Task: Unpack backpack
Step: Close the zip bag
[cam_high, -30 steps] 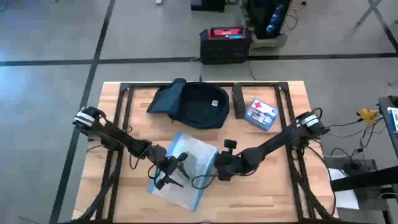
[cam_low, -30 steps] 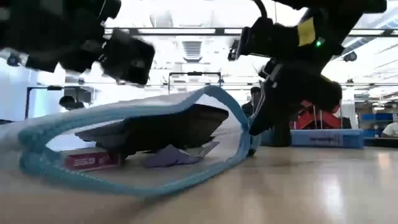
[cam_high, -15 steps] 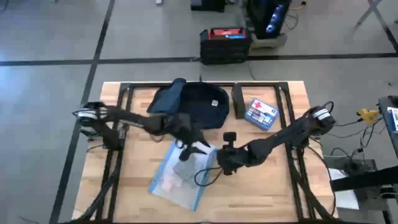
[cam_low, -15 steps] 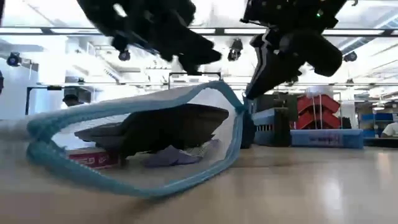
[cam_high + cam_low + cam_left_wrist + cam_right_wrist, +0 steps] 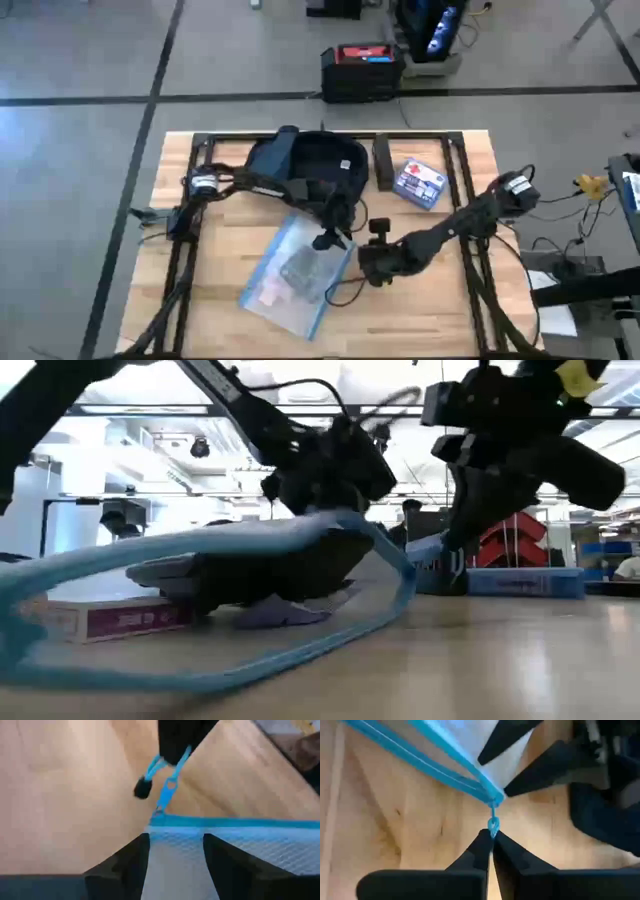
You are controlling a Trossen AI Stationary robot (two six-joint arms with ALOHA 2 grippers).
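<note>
The dark navy backpack (image 5: 312, 166) lies at the table's far middle, and neither gripper touches it. Nearer lies a clear pouch (image 5: 293, 277) with a blue zipper edge (image 5: 200, 545), lying on the wood with its mouth gaping open, holding a dark item and a small box (image 5: 110, 618). My right gripper (image 5: 492, 840) is shut on the zipper's pull at the pouch's right far corner (image 5: 350, 248). My left gripper (image 5: 175, 842) is open, one finger on each side of that same corner (image 5: 159, 820), and reaches in from the backpack's side (image 5: 328, 238). My right gripper pinches the blue zipper pull (image 5: 493, 826) between its two fingertips, coming in slanting down from the table's right. The pull stands out straight from the pouch's corner (image 5: 495, 800), and the pouch rests on the table. Whether my left gripper touches the pouch, I cannot tell.
A blue-white box (image 5: 418, 183) and a dark upright block (image 5: 383, 160) lie right of the backpack. A black frame (image 5: 200, 150) runs round the tabletop. Bare wood (image 5: 420, 320) shows at the near right.
My left gripper has swung from the pouch's near left side across it toward the far right, stopping at the corner beside my right gripper, and it has rolled and tipped on the way. My right gripper has stayed shut on the pull and shifted slightly.
</note>
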